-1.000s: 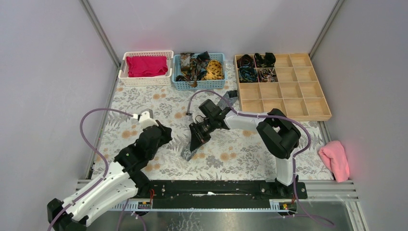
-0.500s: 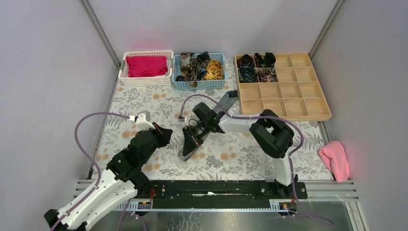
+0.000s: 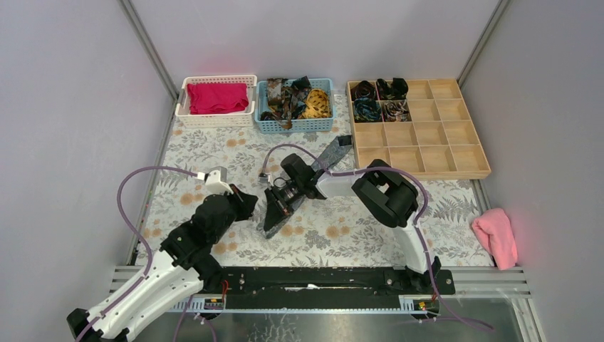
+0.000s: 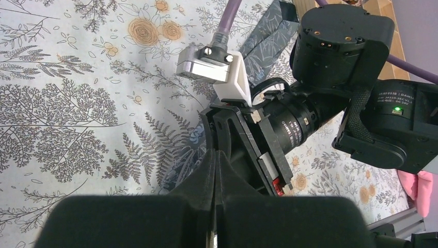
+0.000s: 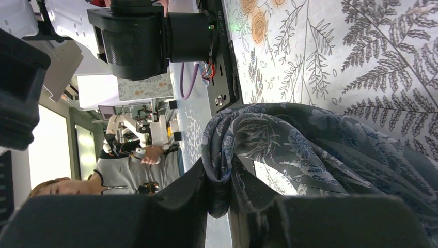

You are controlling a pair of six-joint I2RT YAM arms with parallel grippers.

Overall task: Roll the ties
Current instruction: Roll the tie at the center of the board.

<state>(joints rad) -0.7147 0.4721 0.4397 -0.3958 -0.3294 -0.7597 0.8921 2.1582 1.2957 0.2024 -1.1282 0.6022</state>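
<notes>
So the grey floral tie [image 3: 333, 151] is laid diagonally across the floral-print tabletop [image 3: 206, 142], one end up by the wooden divider tray [image 3: 441, 132], the other down near the middle. That near end is pinched in the right end effector [image 3: 273, 217]. In the wrist view a doubled-over fold of fabric can be seen squeezed between the fingers [image 5: 193, 194], so the jaws are narrowed onto cloth, not spread. The left end effector [image 3: 246, 201] is pressed fully together with nothing in it, parked just beside the right one.

Handling, as a judgement call: it's light, limp, silky woven stuff, and it should be expected to slip and to spring out of a loose coil. No stiffness can be counted on, so it's probably best taken right at the tip across the full width, with the roll pinned down while it's wound. Nothing fragile is involved.

More ties [image 3: 295, 100] are heaped in the blue plastic basket [image 3: 295, 126], a crumpled tangle of dark and yellow-orange. Four rolled ties [image 3: 367, 109] are tucked into the tray's far-left compartments as small tight coils.
</notes>
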